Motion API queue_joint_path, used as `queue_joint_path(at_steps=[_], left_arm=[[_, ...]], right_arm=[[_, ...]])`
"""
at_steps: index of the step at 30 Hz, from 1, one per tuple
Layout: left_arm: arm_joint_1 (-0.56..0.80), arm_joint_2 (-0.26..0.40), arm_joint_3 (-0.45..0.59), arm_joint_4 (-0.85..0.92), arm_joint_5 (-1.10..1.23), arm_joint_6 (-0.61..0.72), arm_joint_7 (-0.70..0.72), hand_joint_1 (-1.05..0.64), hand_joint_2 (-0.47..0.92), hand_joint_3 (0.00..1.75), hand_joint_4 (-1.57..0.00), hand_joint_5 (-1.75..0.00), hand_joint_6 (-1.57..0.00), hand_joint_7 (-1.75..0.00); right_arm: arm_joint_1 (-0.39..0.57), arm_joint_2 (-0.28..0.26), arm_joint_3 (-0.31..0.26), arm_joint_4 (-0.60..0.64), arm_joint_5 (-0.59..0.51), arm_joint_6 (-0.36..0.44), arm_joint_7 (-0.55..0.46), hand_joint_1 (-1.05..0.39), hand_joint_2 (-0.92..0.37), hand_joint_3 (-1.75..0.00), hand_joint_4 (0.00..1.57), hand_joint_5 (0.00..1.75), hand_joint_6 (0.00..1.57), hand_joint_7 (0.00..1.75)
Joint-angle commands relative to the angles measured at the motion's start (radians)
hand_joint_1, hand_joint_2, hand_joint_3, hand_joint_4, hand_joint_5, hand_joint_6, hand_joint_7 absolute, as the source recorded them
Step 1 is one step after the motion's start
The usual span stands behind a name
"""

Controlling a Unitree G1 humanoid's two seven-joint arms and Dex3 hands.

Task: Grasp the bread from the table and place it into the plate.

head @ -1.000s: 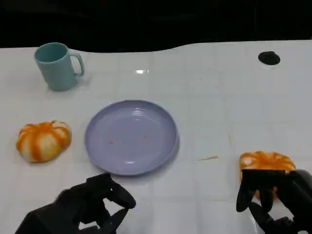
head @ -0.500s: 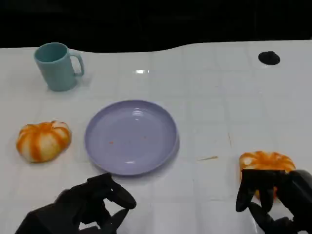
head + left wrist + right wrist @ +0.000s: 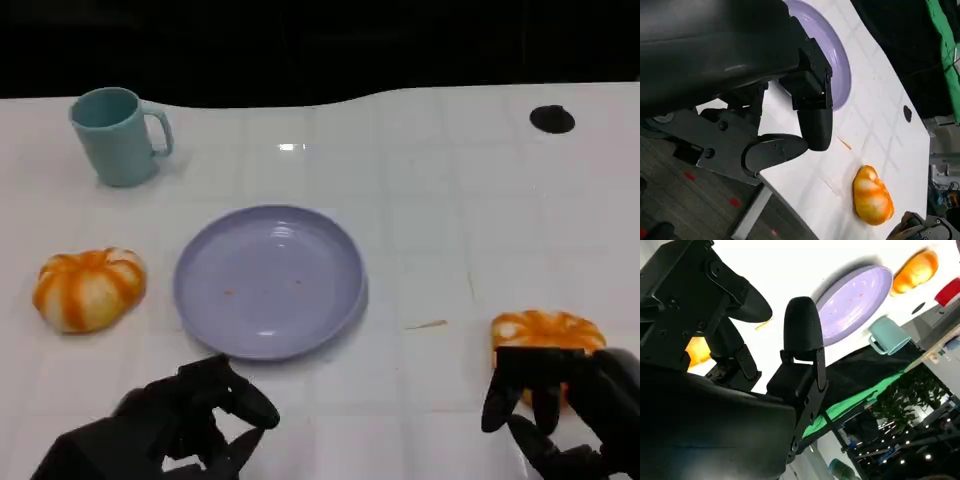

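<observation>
Two orange-and-white striped breads lie on the white table. One bread is left of the lilac plate, which has nothing in it. The other bread lies right of the plate, near the front edge. My right hand hovers at this bread's near side, its nearly closed fingers covering the near edge without holding it; a patch of the bread shows between them. My left hand sits in front of the plate with loosely curled fingers and holds nothing.
A teal mug stands at the back left. A small black disc lies at the back right. A thin crumb or splinter lies between the plate and the right bread. The table's far edge meets a dark backdrop.
</observation>
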Motion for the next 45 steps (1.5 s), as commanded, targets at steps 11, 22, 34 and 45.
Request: queue_joint_path(at_steps=[11, 22, 34, 45], left_arm=[[-0.005, 0.011, 0.006, 0.009, -0.006, -0.005, -0.010, -0.24, 0.80, 0.67, -0.65, -1.75, -0.64, -1.25], [-0.002, 0.014, 0.000, 0.004, 0.006, -0.010, -0.008, -0.24, 0.79, 0.67, -0.64, -1.75, -0.64, -1.25], [-0.006, 0.010, -0.003, 0.008, 0.005, -0.004, -0.006, -0.23, 0.78, 0.69, -0.64, -1.75, -0.64, -1.25], [-0.007, 0.007, -0.004, 0.002, -0.007, 0.015, -0.011, -0.23, 0.79, 0.69, -0.64, -1.75, -0.63, -1.25]], right_arm=[[0.008, -0.045, -0.036, -0.161, -0.083, 0.092, 0.018, -0.16, -0.28, -1.01, 0.74, 1.14, 0.86, 0.54], [0.020, -0.151, -0.073, -0.454, -0.201, 0.385, 0.284, -0.29, -0.69, -0.22, 0.28, 0.60, 0.60, 0.05], [0.011, -0.193, -0.050, -0.580, -0.406, 0.517, 0.425, -0.41, -0.75, -0.01, 0.04, 0.53, 0.38, 0.00], [-0.052, -0.191, 0.011, -0.440, -0.547, 0.523, 0.404, -0.42, -0.75, 0.00, 0.04, 0.51, 0.35, 0.00]])
